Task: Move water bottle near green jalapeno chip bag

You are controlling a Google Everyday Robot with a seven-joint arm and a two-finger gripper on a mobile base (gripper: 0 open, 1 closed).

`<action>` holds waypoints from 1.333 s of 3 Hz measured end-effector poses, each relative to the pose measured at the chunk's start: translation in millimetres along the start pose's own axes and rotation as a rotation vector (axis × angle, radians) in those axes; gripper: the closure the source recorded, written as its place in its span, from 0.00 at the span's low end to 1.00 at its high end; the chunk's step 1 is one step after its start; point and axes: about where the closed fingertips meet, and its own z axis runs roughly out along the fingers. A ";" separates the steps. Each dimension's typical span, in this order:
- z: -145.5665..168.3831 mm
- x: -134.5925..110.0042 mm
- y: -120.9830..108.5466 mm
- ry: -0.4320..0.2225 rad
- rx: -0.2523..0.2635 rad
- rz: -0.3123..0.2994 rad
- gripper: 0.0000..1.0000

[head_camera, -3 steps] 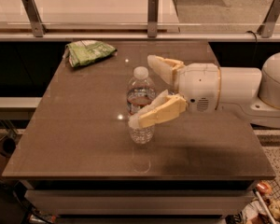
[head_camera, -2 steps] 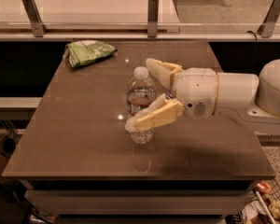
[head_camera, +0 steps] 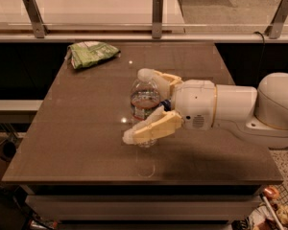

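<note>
The water bottle [head_camera: 145, 98], clear with a thin red-edged label band, stands upright near the middle of the brown table [head_camera: 81, 133]. My gripper [head_camera: 137, 106] reaches in from the right and is open. One cream finger lies behind the bottle's top and the other crosses in front of its lower part, so the bottle stands between them. The bottle's cap is in front of the far finger. The green jalapeno chip bag [head_camera: 92, 53] lies wrinkled at the table's far left corner, well apart from the bottle.
My white arm [head_camera: 240, 109] stretches over the table's right side. A raised counter with metal posts [head_camera: 157, 13] runs along the far edge. The floor drops away on the left and the front.
My gripper has moved a little to the left, so its fingers reach further past the bottle. The bottle and the chip bag have not moved.
</note>
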 end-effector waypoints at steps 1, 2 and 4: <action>1.8 -1.5 1.5 0.001 -0.004 -0.003 0.16; 3.7 -2.7 3.1 0.002 -0.008 -0.006 0.39; 7.6 -5.9 6.6 0.004 -0.015 -0.014 0.86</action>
